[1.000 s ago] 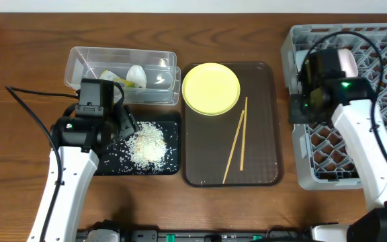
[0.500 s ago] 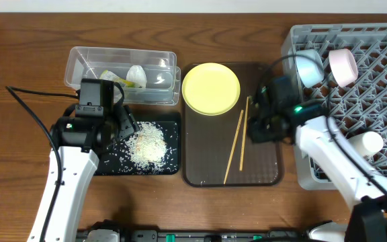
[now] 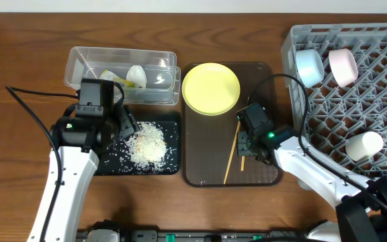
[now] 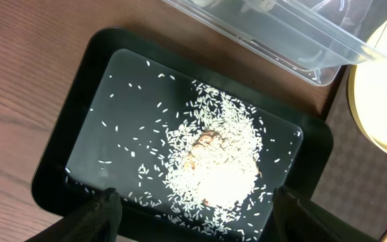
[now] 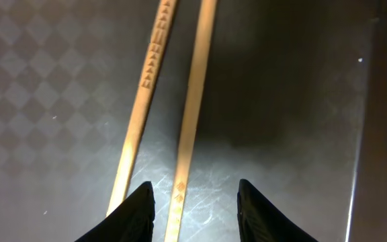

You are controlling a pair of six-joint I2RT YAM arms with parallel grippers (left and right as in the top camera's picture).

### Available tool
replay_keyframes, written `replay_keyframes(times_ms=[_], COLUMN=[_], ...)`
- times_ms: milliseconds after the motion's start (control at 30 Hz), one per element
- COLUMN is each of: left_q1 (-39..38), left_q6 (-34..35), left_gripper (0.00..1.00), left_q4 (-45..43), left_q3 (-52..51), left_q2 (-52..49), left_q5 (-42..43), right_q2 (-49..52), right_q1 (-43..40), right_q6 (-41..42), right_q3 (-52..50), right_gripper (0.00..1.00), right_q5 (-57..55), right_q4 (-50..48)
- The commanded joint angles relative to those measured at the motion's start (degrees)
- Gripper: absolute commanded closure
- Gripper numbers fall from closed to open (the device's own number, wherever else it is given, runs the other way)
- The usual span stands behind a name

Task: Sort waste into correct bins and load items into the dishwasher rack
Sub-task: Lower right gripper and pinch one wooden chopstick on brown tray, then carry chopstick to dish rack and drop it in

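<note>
Since 0.5 s ago the right gripper (image 3: 244, 141) has slid further over the brown tray (image 3: 261, 81) and now hangs low above the 2 chopsticks (image 3: 232, 158). Its jaws are apart at a narrow width. In the right wrist view 1 chopstick (image 5: 192, 101) runs between the fingertips, while the other lies just beside the left-hand one. Both sticks are thin, pale wood with a row of small triangles cut near 1 end, and they lie flat and nearly parallel on the tray. The yellow plate (image 3: 211, 89) sits at the tray's far end.

The left gripper (image 4: 193, 222) has not shifted. Its jaws are spread wide and holding nothing above the black tray (image 4: 79, 101), where white rice (image 4: 220, 161) lies heaped and scattered. A blue bowl (image 3: 308, 67), a pale bowl (image 3: 343, 67) and a white cup (image 3: 363, 144) sit in the grey rack (image 3: 381, 87).
</note>
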State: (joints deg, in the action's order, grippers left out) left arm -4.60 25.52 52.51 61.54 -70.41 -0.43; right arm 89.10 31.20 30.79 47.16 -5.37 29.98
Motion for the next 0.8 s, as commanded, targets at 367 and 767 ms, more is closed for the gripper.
replay_keyframes(times_ms=[367, 767], left_q1=[0.3, 0.2], left_q6=[0.1, 0.1], left_gripper=[0.25, 0.25], left_q4=[0.2, 0.2], left_q3=[0.6, 0.6], left_q2=[-0.3, -0.3], left_q5=[-1.1, -1.1], right_q2=[5.7, 5.1], right_q1=[1.3, -1.4], right_q6=[3.1, 3.0], right_q3=[-0.6, -0.1], right_gripper=[0.74, 0.99], right_q5=[-2.3, -1.7], right_q4=[-3.4, 0.1])
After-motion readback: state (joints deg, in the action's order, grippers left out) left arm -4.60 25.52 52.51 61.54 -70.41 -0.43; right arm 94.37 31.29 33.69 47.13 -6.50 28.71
